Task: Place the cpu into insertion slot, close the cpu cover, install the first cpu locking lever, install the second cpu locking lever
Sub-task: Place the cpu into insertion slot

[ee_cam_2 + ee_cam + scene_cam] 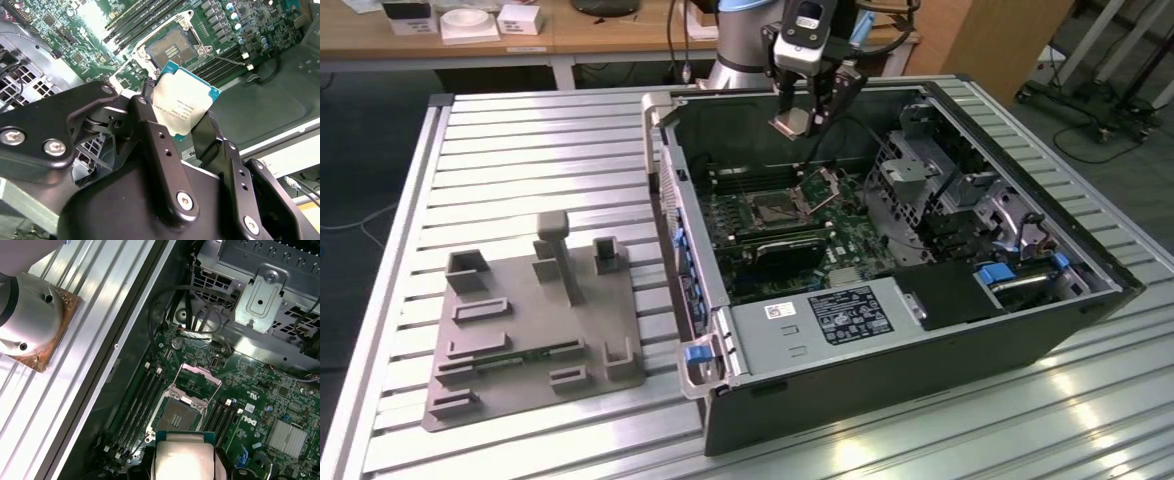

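Hovering above the open insertion slot [172, 46], jaws clamping the cpu [182, 105], print seemingly unreadable.

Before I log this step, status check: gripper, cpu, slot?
Gripper shut on cpu, over the open case. Insertion slot empty, cpu cover raised. Nothing seen blocking the slot.

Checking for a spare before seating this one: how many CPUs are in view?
1: the cpu held in the gripper above the empty insertion slot, its cpu cover raised. Others may be hidden inside the case.
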`<action>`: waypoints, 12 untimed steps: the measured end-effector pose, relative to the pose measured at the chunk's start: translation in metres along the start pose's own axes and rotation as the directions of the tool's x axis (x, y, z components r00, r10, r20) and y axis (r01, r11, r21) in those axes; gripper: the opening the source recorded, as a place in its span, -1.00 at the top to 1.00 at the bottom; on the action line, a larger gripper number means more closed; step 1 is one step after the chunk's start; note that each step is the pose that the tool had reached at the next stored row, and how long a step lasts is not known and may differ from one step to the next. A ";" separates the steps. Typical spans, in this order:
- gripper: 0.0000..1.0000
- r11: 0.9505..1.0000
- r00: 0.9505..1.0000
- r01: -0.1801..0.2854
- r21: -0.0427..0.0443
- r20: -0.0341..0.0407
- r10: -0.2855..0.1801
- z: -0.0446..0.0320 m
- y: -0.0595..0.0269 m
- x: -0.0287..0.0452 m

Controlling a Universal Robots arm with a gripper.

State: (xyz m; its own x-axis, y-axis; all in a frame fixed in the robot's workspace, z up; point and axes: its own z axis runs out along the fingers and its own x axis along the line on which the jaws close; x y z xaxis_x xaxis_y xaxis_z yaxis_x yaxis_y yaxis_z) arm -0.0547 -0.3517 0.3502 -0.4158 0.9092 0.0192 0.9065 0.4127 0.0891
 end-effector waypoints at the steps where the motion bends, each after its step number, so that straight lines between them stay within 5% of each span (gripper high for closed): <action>1: -0.09 1.000 1.000 0.000 0.000 0.000 0.000 0.0002 0.0000 0.0000; 12: -0.09 1.000 1.000 -0.001 0.000 0.000 0.001 0.0006 -0.0001 0.0000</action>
State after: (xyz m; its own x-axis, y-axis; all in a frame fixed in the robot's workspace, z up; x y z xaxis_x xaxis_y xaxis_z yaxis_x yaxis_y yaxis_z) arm -0.0547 -0.3517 0.3496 -0.4153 0.9095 0.0193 0.9067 0.4121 0.0892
